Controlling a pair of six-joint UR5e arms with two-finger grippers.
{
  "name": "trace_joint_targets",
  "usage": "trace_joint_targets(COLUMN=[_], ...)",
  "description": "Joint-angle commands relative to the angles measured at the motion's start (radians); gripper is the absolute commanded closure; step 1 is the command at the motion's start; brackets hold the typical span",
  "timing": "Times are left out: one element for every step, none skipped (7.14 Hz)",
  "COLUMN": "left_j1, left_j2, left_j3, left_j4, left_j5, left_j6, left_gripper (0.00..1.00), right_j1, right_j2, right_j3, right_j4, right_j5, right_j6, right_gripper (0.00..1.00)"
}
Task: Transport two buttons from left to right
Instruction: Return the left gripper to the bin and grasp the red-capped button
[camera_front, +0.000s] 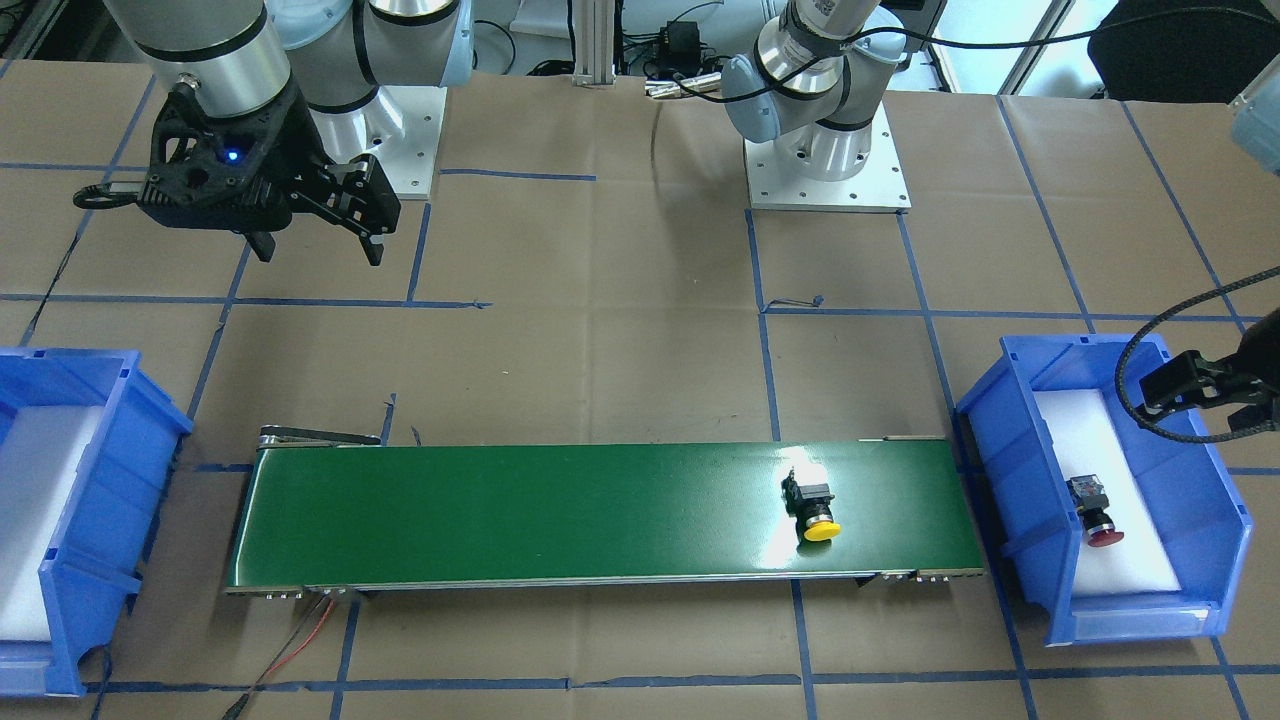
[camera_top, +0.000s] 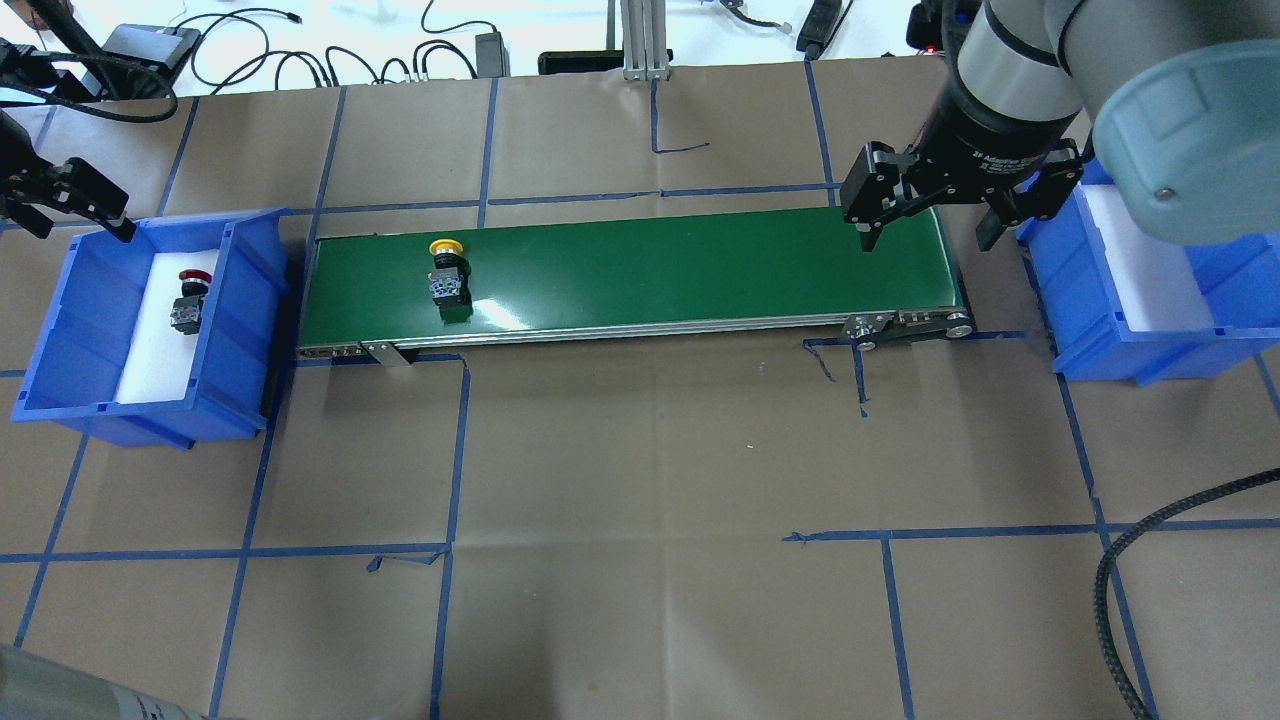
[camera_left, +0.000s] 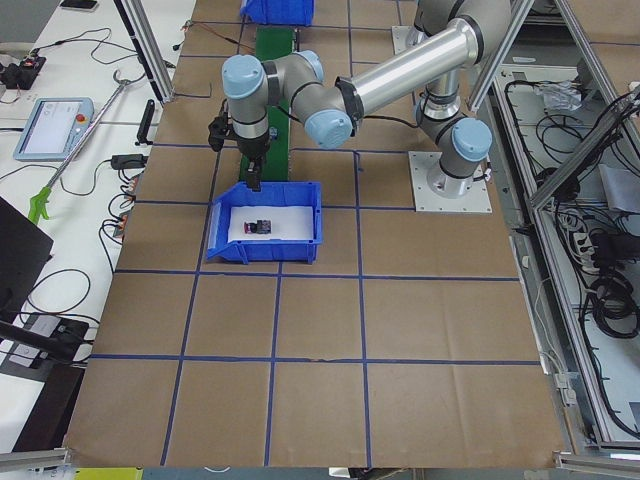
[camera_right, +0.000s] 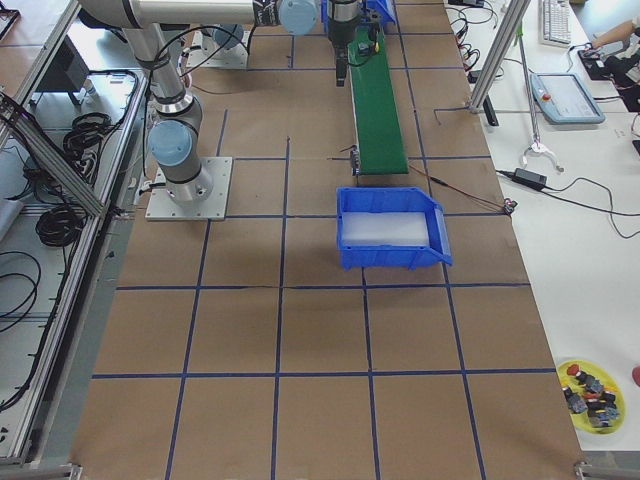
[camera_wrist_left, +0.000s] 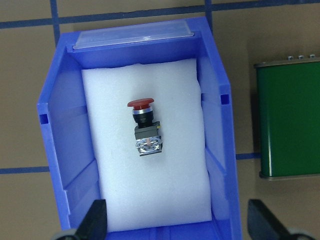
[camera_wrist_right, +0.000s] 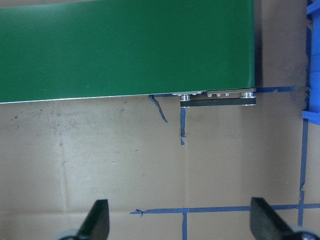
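Observation:
The yellow-capped button (camera_top: 448, 272) lies on its side on the green conveyor belt (camera_top: 680, 270) near its left end; it also shows in the front view (camera_front: 815, 508). The red-capped button (camera_wrist_left: 145, 127) lies on white foam in the left blue bin (camera_wrist_left: 60, 145), and also shows in the overhead view (camera_top: 188, 300) and the front view (camera_front: 1095, 510). My left gripper (camera_wrist_left: 180, 225) is open and empty above that bin's far side (camera_top: 80, 220). My right gripper (camera_top: 925, 235) is open and empty above the table beside the belt's right end (camera_wrist_right: 182, 225).
The right blue bin (camera_top: 1150, 350) holds only white foam beside the belt's right end. The brown table is marked with blue tape lines. A black cable (camera_top: 1130, 560) loops over the near right of the table. A yellow dish of spare parts (camera_right: 590, 385) sits on a side bench.

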Motion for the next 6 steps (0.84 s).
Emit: trace_joint_targets(left_j1=[0.007,0.002,0.001,-0.001,0.002,0.009], left_j2=[-0.069,-0.086,-0.101,-0.130,-0.144,-0.150], left_j3=[-0.024,-0.029,-0.050,-0.089,-0.121,-0.135], left_j4=[0.095,0.112,0.146,0.226,0.276,0.288], left_j5=[-0.005,-0.008,-0.008,-0.008,-0.010,-0.008], left_j6=[0.026,0.025,0.022,0.019,0.019,0.017], left_gripper=[0.01,0.01,0.01,0.01,0.01,0.01], right_j1=[-0.016,-0.018,-0.018,-0.016,-0.016,-0.015], right_j2=[-0.005,-0.003,0.001,0.001,0.004,0.006], right_j3=[-0.001,0.002,0.002,0.003,0.002,0.003], right_j4=[0.002,0.004,0.007,0.013,0.003,0.002], right_j5=[0.001,0.001,0.001,0.001,0.001,0.003], right_j6=[0.000,0.000,0.000,0.000,0.000,0.000], right_gripper=[0.00,0.00,0.00,0.00,0.00,0.00])
